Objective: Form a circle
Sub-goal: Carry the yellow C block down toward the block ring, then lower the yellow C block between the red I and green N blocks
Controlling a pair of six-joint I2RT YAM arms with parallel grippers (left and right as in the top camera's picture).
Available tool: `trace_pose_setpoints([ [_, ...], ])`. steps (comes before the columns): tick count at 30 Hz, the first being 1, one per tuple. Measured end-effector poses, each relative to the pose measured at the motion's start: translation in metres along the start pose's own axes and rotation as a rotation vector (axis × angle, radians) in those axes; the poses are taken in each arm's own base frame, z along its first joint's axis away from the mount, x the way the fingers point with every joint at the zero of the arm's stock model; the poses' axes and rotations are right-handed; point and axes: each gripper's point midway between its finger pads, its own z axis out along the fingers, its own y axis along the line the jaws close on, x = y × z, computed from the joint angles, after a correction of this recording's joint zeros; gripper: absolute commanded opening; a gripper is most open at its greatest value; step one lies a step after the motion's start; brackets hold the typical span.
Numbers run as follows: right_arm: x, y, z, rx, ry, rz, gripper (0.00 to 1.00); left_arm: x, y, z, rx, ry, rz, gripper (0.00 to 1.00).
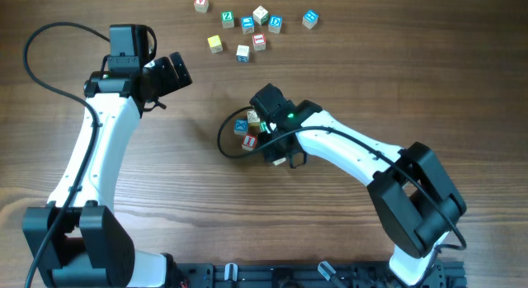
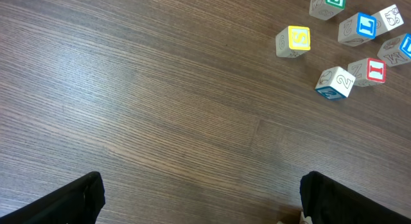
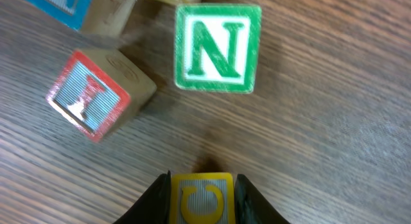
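- Yellow cube (image 3: pixel 201 203) is between the fingers of right gripper (image 3: pixel 201 185), bottom centre.
- Green N cube (image 3: pixel 218 47) of circle (image 1: pixel 250 129) is seen straight above it — red cube (image 3: pixel 96 95) upper left.
- Left gripper (image 1: pixel 169 73) is held wide, farther off.

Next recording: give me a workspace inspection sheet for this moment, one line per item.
Surface: wooden table, plain grain.
Job's things: green N cube, red cube, blue cube and cream cube grouped close together; yellow cube apart from them, ring not yet closed.
Clutter: loose cubes scattered at the far side.
Grippers: right gripper opening around the yellow cube; left gripper open, holding nothing.
Cables: black cable loops beside the grouped cubes.
Surroundings: nothing seen.
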Motion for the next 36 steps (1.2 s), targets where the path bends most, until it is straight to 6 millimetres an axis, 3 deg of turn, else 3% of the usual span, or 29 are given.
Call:
trace_pose_setpoints([
  [5, 0.003, -0.002, -0.006, 0.007, 0.000, 0.007, 0.36, 0.000, 0.000, 0.000, 0.000, 0.000, 0.000, 1.00],
  [12, -0.001, 0.001, -0.034, -0.011, -0.051, 0.005, 0.36, 0.000, 0.000, 0.000, 0.000, 0.000, 0.000, 1.00],
  [16, 0.019, -0.006, -0.034, 0.018, 0.032, 0.028, 0.24, 0.000, 0.000, 0.000, 0.000, 0.000, 0.000, 1.00],
  [20, 0.050, -0.016, -0.036, 0.065, 0.153, 0.084, 0.21, 0.000, 0.000, 0.000, 0.000, 0.000, 0.000, 1.00],
  [24, 0.076, -0.025, -0.042, 0.114, 0.257, 0.155, 0.04, 0.000, 0.000, 0.000, 0.000, 0.000, 0.000, 1.00],
  [28, 0.087, -0.024, -0.041, 0.107, 0.295, 0.193, 0.05, 0.000, 0.000, 0.000, 0.000, 0.000, 0.000, 1.00],
  [36, 0.107, -0.015, -0.012, 0.017, 0.316, 0.220, 0.05, 0.000, 0.000, 0.000, 0.000, 0.000, 0.000, 1.00],
])
